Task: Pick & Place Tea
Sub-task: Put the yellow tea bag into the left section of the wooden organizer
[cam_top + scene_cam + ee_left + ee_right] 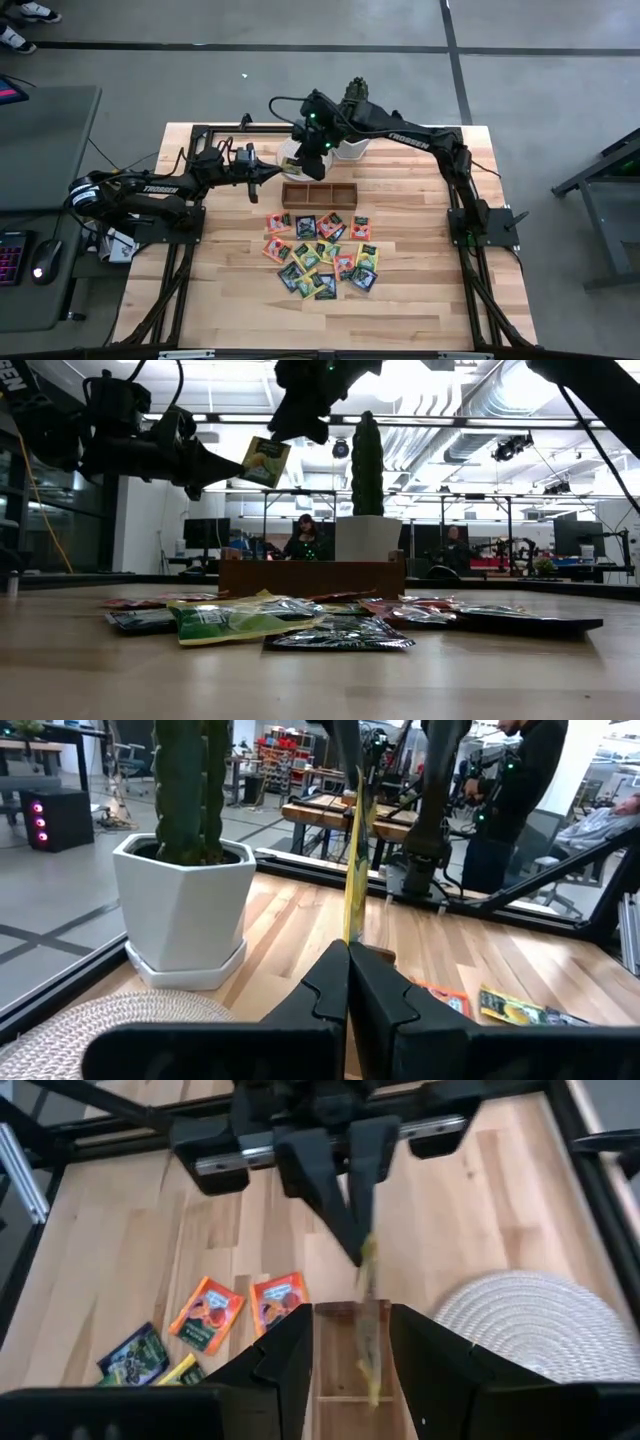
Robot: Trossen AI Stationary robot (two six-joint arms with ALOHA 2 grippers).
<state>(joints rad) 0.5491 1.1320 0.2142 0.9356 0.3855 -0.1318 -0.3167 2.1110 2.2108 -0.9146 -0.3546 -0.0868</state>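
Several tea packets (322,255), yellow, orange, green and dark, lie flat and overlapping on the wooden table, near of a brown wooden tray (318,193). One yellow tea packet (266,460) hangs in the air above the tray's left end, with my left gripper (235,465) shut on it. My right gripper (350,1315) comes slanting down from the table's right and is open. Its fingers stand on either side of that packet (368,1335), with a gap on each side. My left gripper pinches the yellow packet by its near edge (349,935) between its two fingers. The fingers (385,995) lie level, coming from the table's left. The packet stands on edge beyond the fingertips, a little tilted, lifted clear of tray and table.
A cactus in a white pot (352,145) stands behind the tray, beside a round woven mat (530,1320). A black metal frame (200,130) runs round the table. People (303,538) show in the room beyond the table.
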